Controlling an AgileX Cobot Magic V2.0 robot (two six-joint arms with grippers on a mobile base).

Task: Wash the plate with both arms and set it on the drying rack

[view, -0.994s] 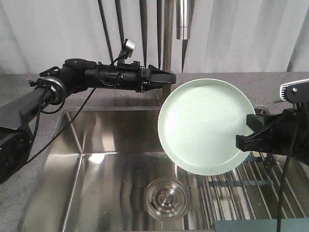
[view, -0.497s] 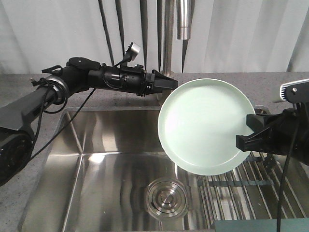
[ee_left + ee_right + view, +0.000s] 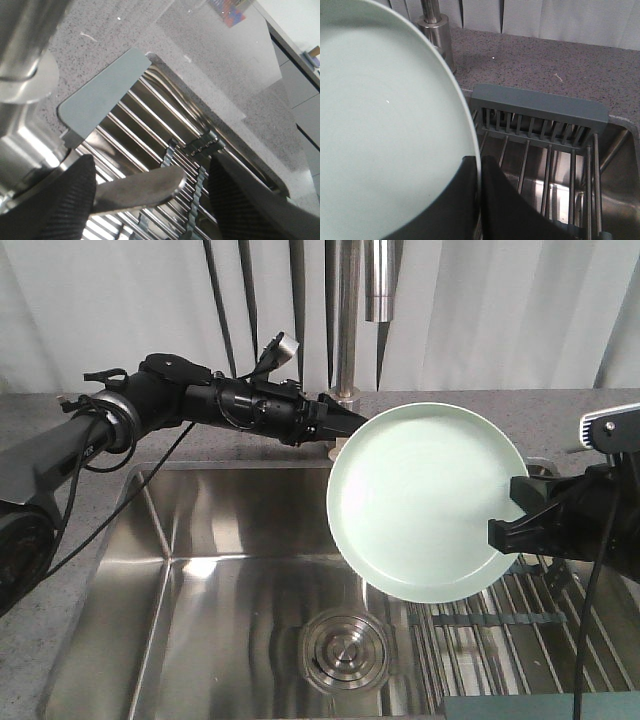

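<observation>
Stainless sink [image 3: 200, 530], round steel drain [image 3: 343, 652] inside; my right gripper [image 3: 512, 515] pinches round mint-green plate [image 3: 425, 500]; left gripper [image 3: 350, 422] wide, fingers partly cropped.

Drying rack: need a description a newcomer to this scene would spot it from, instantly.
Find the stainless steel sink basin. On the right arm's side, a flat mat of parallel steel rods with grey-teal end bars lies across it, below the round pale mint-green plate that the right pincer grips. Its straight ribs set it apart from the round steel drain beside it in the basin floor.
</observation>
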